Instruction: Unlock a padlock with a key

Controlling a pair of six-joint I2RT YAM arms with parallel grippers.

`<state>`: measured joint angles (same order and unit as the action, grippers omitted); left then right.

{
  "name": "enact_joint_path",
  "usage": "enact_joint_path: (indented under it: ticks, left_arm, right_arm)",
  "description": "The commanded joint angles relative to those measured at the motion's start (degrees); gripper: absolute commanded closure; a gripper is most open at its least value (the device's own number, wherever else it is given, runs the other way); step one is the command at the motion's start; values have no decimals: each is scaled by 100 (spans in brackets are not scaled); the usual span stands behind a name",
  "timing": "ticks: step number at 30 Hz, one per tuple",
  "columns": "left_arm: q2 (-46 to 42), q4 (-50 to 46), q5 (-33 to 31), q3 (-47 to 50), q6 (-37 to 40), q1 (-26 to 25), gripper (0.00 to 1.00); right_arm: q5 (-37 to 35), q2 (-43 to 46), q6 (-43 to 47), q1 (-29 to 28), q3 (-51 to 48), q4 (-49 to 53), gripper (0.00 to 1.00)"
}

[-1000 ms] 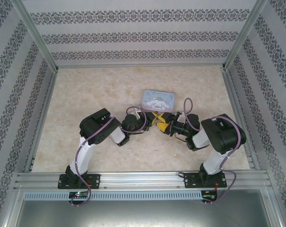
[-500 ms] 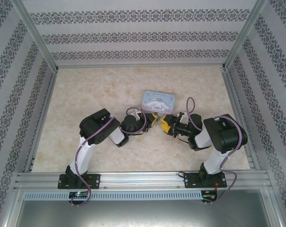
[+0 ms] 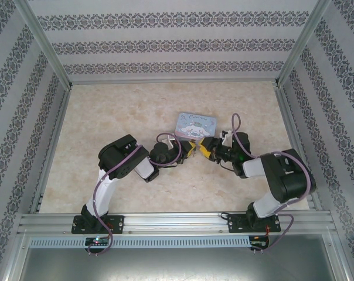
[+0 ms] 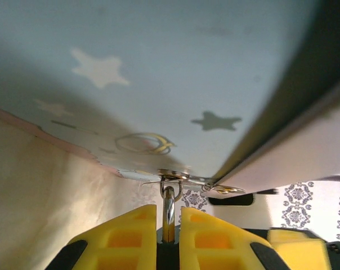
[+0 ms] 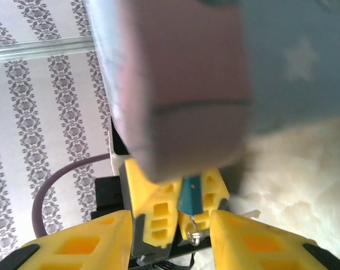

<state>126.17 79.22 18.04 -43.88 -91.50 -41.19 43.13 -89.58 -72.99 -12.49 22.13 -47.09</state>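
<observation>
The pale blue tin box (image 3: 196,124) lies mid-table, and both grippers meet at its near edge. My left gripper (image 3: 191,150) (image 4: 168,211) is shut on the padlock. In the left wrist view the padlock's metal shackle (image 4: 168,198) rises between the yellow fingers (image 4: 125,236) and hooks the box's clasp (image 4: 175,175). The right wrist view shows the teal padlock (image 5: 190,194) gripped between those fingers. A small wire ring of the key (image 5: 193,233) hangs at its near end, and the key's blade is hidden. My right gripper (image 3: 207,147) (image 5: 169,225) stands open, its fingers on either side of the ring and not touching it.
The box's pink side (image 5: 175,84) looms just above the right gripper. Patterned walls (image 3: 165,44) and metal frame posts (image 3: 45,44) enclose the beige table (image 3: 118,111). Purple cables (image 3: 235,132) loop over both wrists. A metal rail (image 3: 177,222) runs along the near edge.
The right arm has swung its elbow out to the right and turned its gripper in toward the box's near edge, with its jaws slightly narrower. The left arm has held still.
</observation>
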Motion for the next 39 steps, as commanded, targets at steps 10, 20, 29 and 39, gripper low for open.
enact_joint_path:
  ticks: [10, 20, 29, 39]
  left_arm:
    - [-4, -43, 258, 58, 176, -30, 100]
    - [-57, -52, 377, 55, 238, -29, 100]
    - [-57, -14, 440, 41, 247, -30, 100]
    - [-31, 58, 493, 11, 221, -23, 100]
  right_arm:
    - [-731, 491, 1669, -263, 821, 2634, 47]
    - [-405, -44, 1188, -404, 920, 1929, 45]
    - [-162, -452, 619, -447, 1089, 1216, 41]
    - [63, -1162, -265, -552, 1031, -160, 41]
